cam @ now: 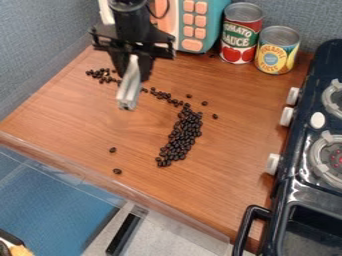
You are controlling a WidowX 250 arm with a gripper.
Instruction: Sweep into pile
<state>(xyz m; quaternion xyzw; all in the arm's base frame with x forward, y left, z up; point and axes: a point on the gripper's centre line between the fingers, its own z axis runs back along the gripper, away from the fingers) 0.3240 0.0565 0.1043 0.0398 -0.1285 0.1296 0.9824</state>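
Jaws: drawn in narrow on a silvery bar, which sits between them and slants down toward the counter.
Gripper: black, at the upper left of the counter, hanging over the wood beside the upper beans.
Dark beans, main band: a dense, curved strip near the middle of the counter, to the lower right of the bar.
Dark beans, thin string: a loose line from beside the bar to the top of the main band.
Dark beans, upper-left cluster: a small, scattered group just left of the gripper.
Dark beans, strays: 3 to the right of the string; 2 well apart from the band, toward the front left.
Counter: brown wood grain.
Toy microwave: teal and orange, behind the gripper.
Cans: 2, upright side by side at the back; 1 red, 1 yellow and blue.
Toy stove: black, along the right edge, with 3 pale knobs facing the counter.
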